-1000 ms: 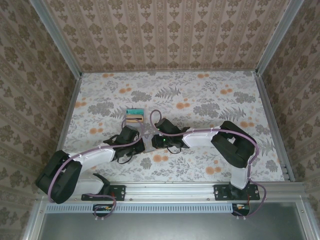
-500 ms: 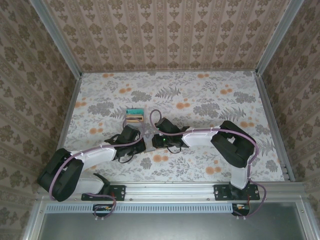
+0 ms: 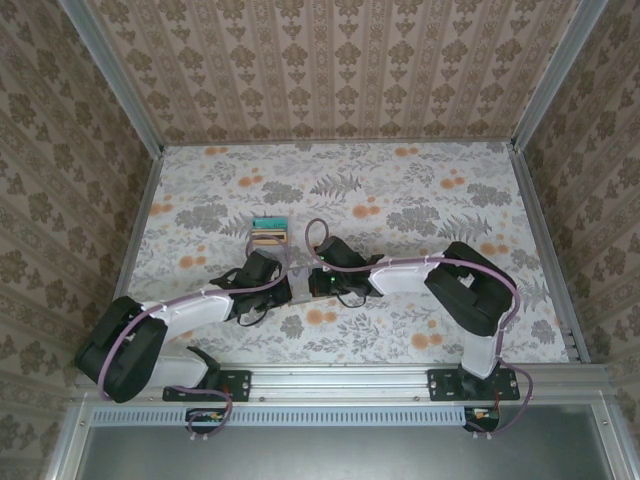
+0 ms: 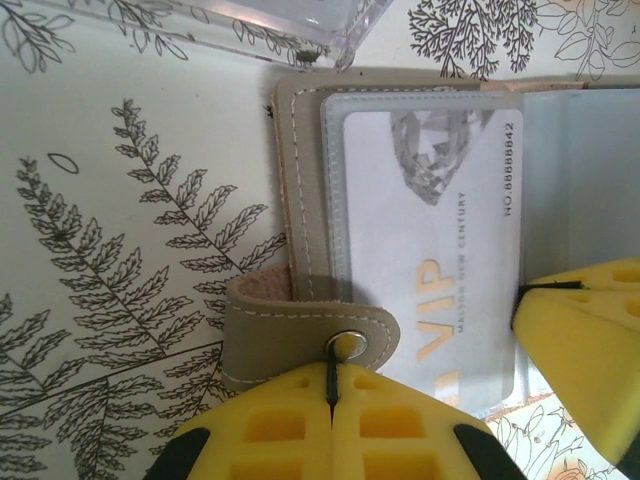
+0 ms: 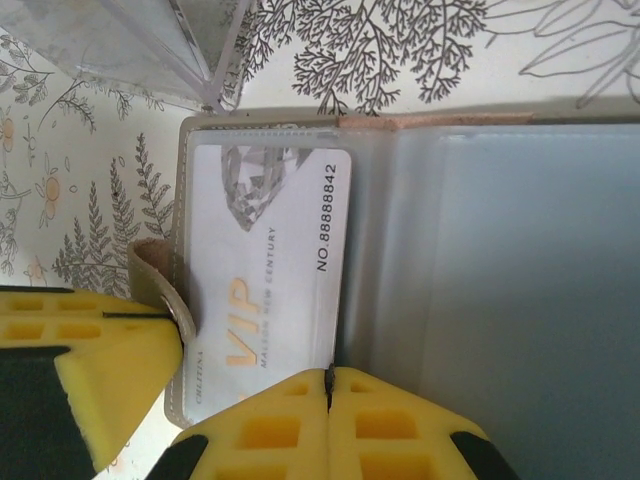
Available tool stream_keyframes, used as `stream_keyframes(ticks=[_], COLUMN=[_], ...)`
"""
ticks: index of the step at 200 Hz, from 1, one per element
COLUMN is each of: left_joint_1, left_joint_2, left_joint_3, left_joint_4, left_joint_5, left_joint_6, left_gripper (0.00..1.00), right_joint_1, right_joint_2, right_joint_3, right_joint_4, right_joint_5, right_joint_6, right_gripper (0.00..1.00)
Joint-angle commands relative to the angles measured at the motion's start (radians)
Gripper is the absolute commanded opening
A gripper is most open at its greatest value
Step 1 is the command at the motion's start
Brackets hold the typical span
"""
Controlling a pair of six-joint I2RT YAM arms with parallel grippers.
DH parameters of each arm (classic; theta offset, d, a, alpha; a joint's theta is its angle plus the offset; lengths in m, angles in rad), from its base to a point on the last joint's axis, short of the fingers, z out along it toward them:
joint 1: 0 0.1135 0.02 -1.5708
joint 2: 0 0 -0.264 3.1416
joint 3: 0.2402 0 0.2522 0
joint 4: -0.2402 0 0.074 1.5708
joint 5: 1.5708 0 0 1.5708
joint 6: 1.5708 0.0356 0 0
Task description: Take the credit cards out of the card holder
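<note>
The card holder [image 4: 298, 200] lies open on the floral table, taupe outside, with shiny pale grey-blue sleeves [image 5: 520, 280] inside. One of the credit cards [image 5: 270, 270], pale grey with gold "VIP" lettering, sits in the left sleeve. My left gripper [image 4: 333, 375] is shut on the holder's snap strap [image 4: 290, 335] at the near left edge. At the card's near right corner, beside the spine, my right gripper [image 5: 328, 378] is shut, and the card's edge [image 4: 430, 250] runs into its seam. In the top view both grippers [image 3: 288, 287] [image 3: 311, 284] meet at mid-table.
A stack of striped coloured cards [image 3: 268, 235] stands just beyond the grippers. A clear plastic stand [image 4: 290, 25] [image 5: 150, 50] rests right at the holder's far left corner. Patterned walls enclose the table [image 3: 420, 190] on three sides.
The right gripper's jaws have closed at the card's near corner. Both arms have shifted only slightly around the holder.
</note>
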Motion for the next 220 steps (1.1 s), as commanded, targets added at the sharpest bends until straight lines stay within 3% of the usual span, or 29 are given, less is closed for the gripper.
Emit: stream_keyframes(ticks=[1,50,63,75,220], left_joint_1=[0.005,0.005,0.005,0.005,0.001], left_joint_2=[0.032,0.033,0.033,0.035,0.049], left_joint_3=[-0.008,-0.006,-0.006,-0.006,-0.005], left_joint_4=[-0.076,-0.071,-0.07,-0.069,-0.054], left_joint_5=[-0.035,-0.029,-0.027,-0.027,-0.012], left_joint_6=[-0.013,-0.01,-0.009,-0.01,-0.007], left_gripper=[0.0,0.0,0.0,0.0,0.0], right_joint_1=[-0.011,-0.015,-0.013,-0.011,-0.003], right_joint_2=[-0.047,-0.043,-0.034,-0.026,0.052], right_joint_3=[-0.025,-0.027,-0.026,-0.022,0.033], right_joint_4=[-0.035,-0.013,0.01,0.021,0.016], right_joint_5=[0.014,-0.014,-0.031,-0.037,-0.09], right_joint_6=[0.002,-0.003,0.001,0.001,-0.011], right_gripper=[0.0,0.0,0.14,0.17,0.2])
